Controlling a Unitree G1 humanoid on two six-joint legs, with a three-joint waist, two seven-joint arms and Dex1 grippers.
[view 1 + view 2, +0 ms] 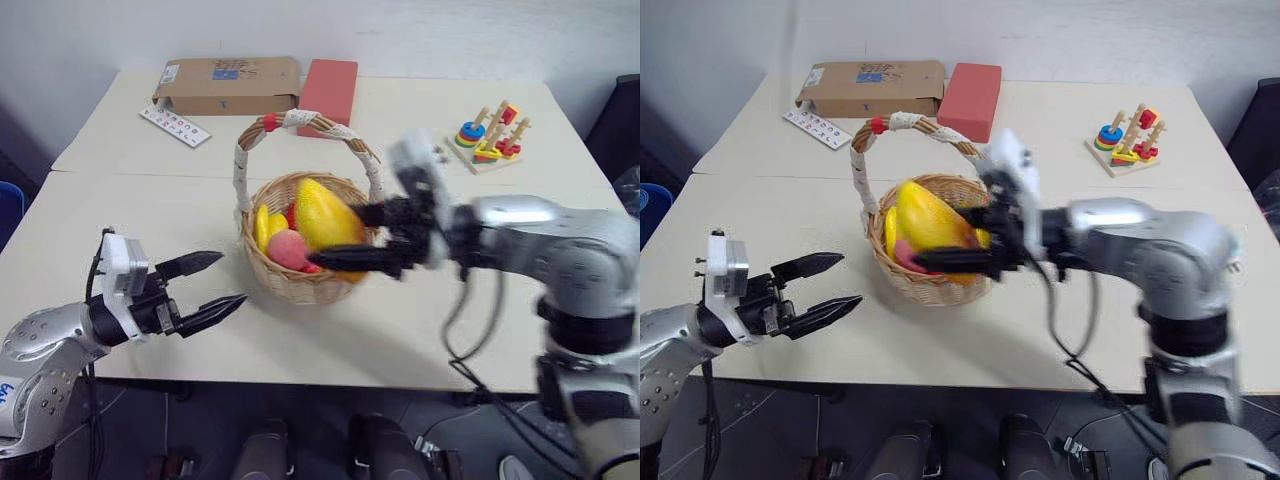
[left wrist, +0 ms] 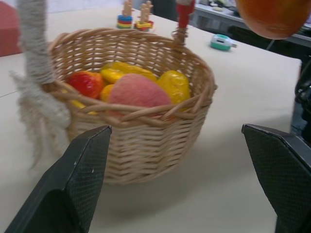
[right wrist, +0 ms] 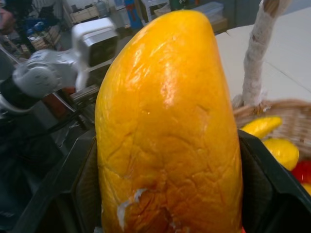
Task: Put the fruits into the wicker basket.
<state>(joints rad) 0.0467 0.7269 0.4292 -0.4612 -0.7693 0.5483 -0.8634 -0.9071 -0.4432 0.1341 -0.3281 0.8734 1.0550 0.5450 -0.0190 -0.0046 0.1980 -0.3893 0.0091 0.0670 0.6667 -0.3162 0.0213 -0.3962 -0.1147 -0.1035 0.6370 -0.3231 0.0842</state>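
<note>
The wicker basket (image 1: pixel 300 285) stands in the middle of the table, its tall white-wrapped handle (image 1: pixel 300 122) arching over it. Inside lie a pink peach (image 1: pixel 288 247), yellow pieces (image 2: pixel 172 85) and a red piece (image 2: pixel 87 82). My right gripper (image 1: pixel 335 238) reaches in from the right, shut on a large yellow-orange mango (image 1: pixel 325 222) held above the basket's right half. In the right wrist view the mango (image 3: pixel 170 126) sits between the two black fingers. To the left of the basket, my left gripper (image 1: pixel 232 278) is open and holds nothing; it points toward the basket.
At the table's back lie a cardboard box (image 1: pixel 228 85), a red block (image 1: pixel 328 92) and a white printed strip (image 1: pixel 175 125). A coloured ring-stacking toy (image 1: pixel 490 135) stands at the back right. A teal-and-white gadget (image 2: pixel 222 42) rests on the table beyond the basket.
</note>
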